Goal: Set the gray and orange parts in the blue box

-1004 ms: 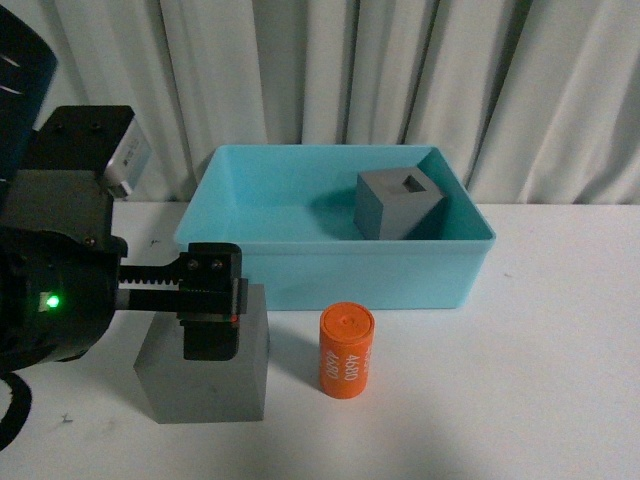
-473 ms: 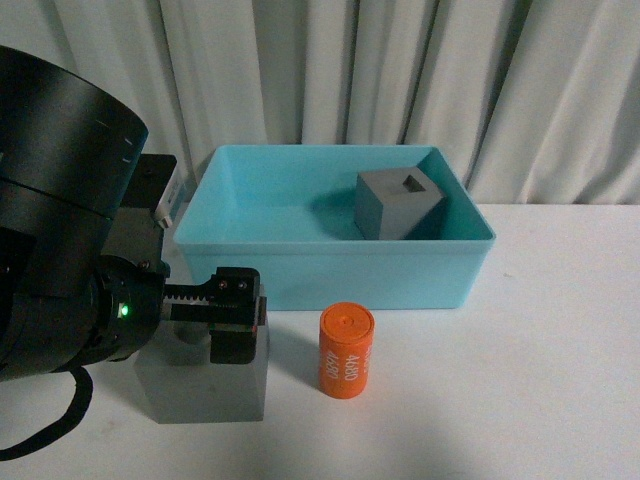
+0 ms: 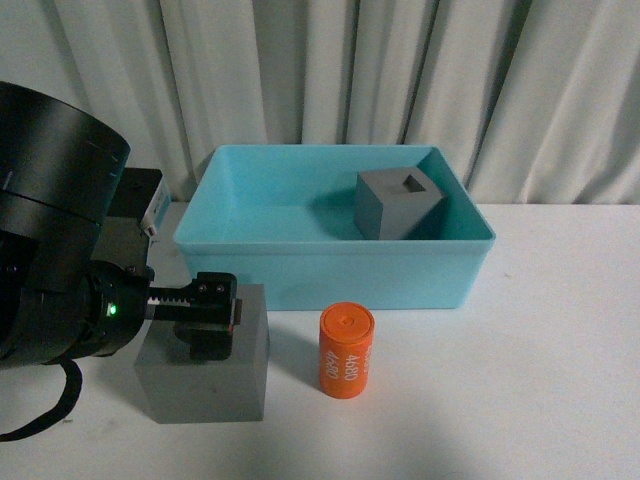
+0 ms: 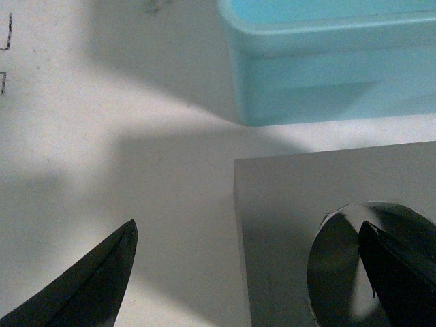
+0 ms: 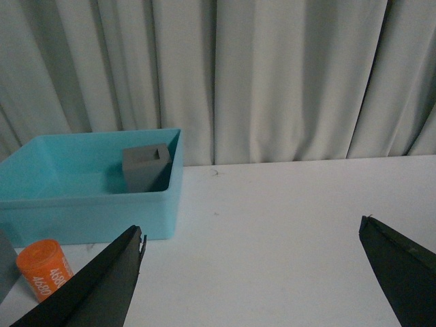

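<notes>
the matte gray round-recessed cube is straddled by the open left gripper; the right gripper is held open.

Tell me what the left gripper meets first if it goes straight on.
The left gripper would likely meet the gray cube first: one finger is over its round recess, the other beyond its edge, above the table. Depth is unclear.

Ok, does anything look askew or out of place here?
Only the cube in the box: it sits tilted, seemingly propped near the right wall rather than flat. Nothing looks spilled or damaged.
</notes>
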You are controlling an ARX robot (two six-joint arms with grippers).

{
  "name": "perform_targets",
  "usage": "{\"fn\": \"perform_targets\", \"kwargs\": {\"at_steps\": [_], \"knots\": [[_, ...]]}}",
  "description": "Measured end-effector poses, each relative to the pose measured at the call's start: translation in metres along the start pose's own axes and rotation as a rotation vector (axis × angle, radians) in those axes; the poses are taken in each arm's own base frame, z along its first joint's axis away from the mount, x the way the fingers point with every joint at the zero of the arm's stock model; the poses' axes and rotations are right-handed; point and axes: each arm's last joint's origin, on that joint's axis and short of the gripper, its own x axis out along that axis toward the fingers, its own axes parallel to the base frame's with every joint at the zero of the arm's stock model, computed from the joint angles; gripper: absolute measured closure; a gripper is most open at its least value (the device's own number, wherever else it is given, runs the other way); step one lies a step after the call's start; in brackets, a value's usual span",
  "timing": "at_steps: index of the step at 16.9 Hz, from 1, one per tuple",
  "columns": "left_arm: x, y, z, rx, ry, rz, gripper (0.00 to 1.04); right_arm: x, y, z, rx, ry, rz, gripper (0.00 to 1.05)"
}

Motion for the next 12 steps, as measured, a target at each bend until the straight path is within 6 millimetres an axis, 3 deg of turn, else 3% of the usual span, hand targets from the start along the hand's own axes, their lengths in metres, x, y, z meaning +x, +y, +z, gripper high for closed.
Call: {"fn": "perform_targets", "kwargs": {"at_steps": [3, 8, 9, 10, 12], "knots": [[0.003, 0.001, -0.001, 0.008, -0.001, -0.008, 0.08, 0.0, 0.0, 0.0, 0.0, 0.0, 0.0, 0.06], [0.002, -0.004, -0.002, 0.019, 0.006, -0.044, 0.59, 0.0, 0.0, 0.0, 0.0, 0.0, 0.0, 0.06], [0.0, -0.006, -0.003, 0.022, 0.014, -0.043, 0.73, 0.0, 0.0, 0.0, 0.0, 0.0, 0.0, 0.06], [-0.004, -0.006, -0.001, 0.016, 0.016, -0.056, 0.81, 0.0, 0.0, 0.0, 0.0, 0.0, 0.0, 0.06], [-0.009, -0.005, -0.002, 0.006, 0.028, -0.058, 0.83, 0.0, 0.0, 0.0, 0.0, 0.0, 0.0, 0.06]]}}
